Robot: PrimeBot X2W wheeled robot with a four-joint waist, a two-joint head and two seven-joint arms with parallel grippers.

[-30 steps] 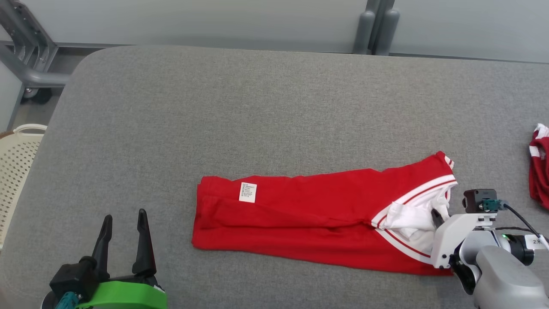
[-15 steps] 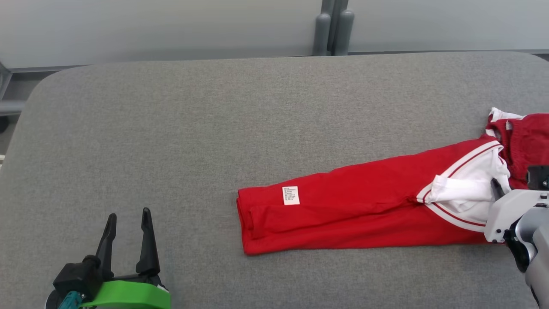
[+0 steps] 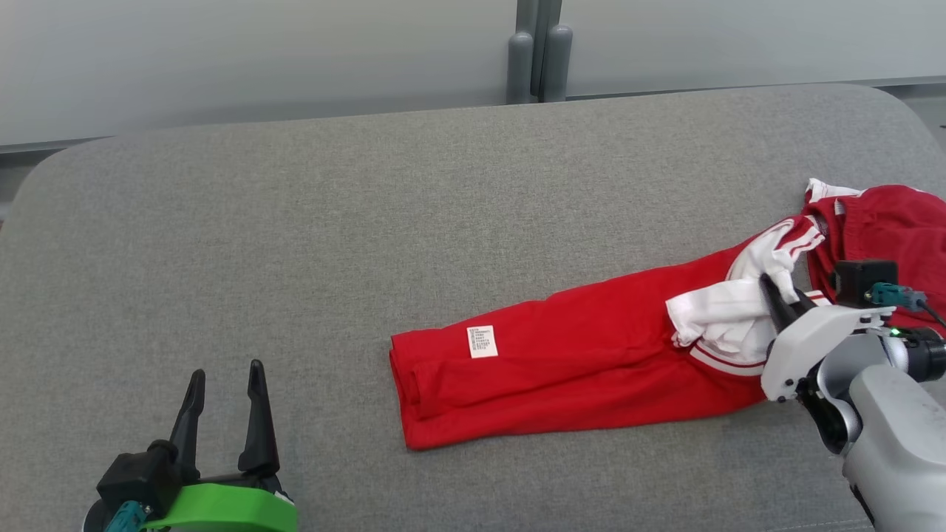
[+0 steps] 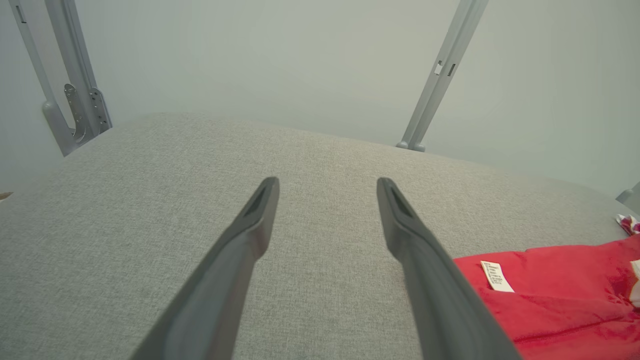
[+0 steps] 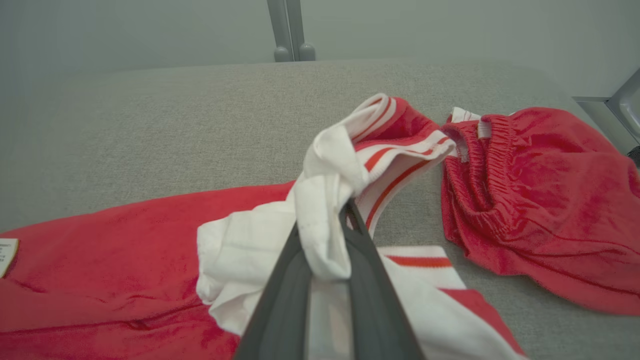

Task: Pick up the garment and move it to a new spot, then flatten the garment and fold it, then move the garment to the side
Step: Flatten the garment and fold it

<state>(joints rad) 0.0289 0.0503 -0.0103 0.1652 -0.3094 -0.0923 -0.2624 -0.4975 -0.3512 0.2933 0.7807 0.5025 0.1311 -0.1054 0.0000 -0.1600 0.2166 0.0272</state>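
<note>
The garment (image 3: pixel 569 369) is red with white striped trim and a small white label, and lies folded into a long band on the grey padded table (image 3: pixel 332 222). Its trimmed right end is bunched and raised off the table, with my right gripper (image 3: pixel 780 295) shut on the white cloth. The right wrist view shows that gripper (image 5: pixel 345 212) pinching the white fold, the garment's (image 5: pixel 100 260) red body trailing left. My left gripper (image 3: pixel 225 384) stands open over bare table at the lower left, well clear of the garment. The left wrist view has this gripper (image 4: pixel 327 187) open, the garment (image 4: pixel 560 300) at lower right.
A second red garment (image 3: pixel 887 222) with an elastic waistband lies crumpled at the table's right end, just beyond the held trim, also seen in the right wrist view (image 5: pixel 540 200). Grey wall panels and a post (image 3: pixel 536 52) stand behind the table. Open table stretches left and far.
The camera has swung to the right. My right gripper has dragged the garment's trimmed end right, up to the second red garment, and lifted it. The left gripper has stayed open and moved a little right.
</note>
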